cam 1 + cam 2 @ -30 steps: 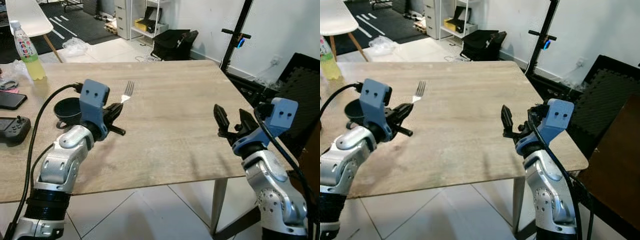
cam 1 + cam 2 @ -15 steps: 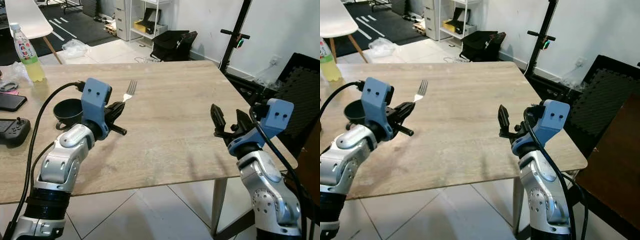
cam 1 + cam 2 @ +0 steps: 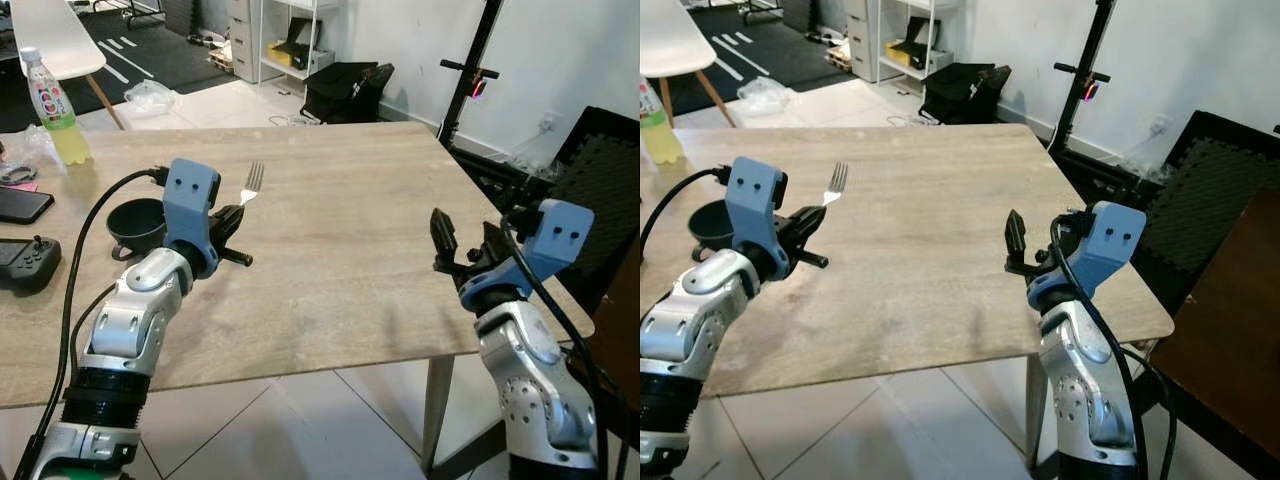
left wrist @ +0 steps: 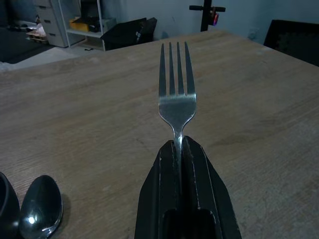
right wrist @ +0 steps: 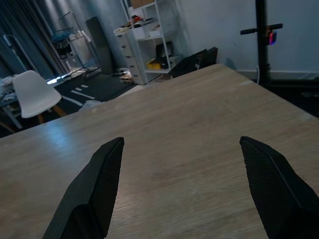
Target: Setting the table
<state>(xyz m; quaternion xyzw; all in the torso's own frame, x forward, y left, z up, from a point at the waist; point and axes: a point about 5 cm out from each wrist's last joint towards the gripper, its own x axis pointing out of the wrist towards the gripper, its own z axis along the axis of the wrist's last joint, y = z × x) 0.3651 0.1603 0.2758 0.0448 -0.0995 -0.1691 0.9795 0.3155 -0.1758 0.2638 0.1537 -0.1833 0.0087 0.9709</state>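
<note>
A silver fork (image 3: 251, 184) sticks up and forward from my left gripper (image 3: 229, 218), which is shut on its handle above the left part of the wooden table (image 3: 340, 210). The left wrist view shows the fork (image 4: 177, 97) pinched between the two black fingers (image 4: 162, 179), tines pointing away. A dark cup (image 3: 137, 222) sits just left of that gripper, and a dark spoon (image 4: 41, 210) lies beside it on the table. My right gripper (image 3: 463, 240) hovers over the table's right front edge, fingers (image 5: 97, 186) spread wide with nothing between them.
A yellow drink bottle (image 3: 55, 105), a phone (image 3: 22, 203) and a black game controller (image 3: 28, 260) lie at the table's left end. A black stand (image 3: 470, 75), a dark bag (image 3: 345, 90) and shelves stand behind. Dark foam mats are at the right.
My right gripper has shifted slightly right and back toward the table edge. The left gripper with the fork has barely moved.
</note>
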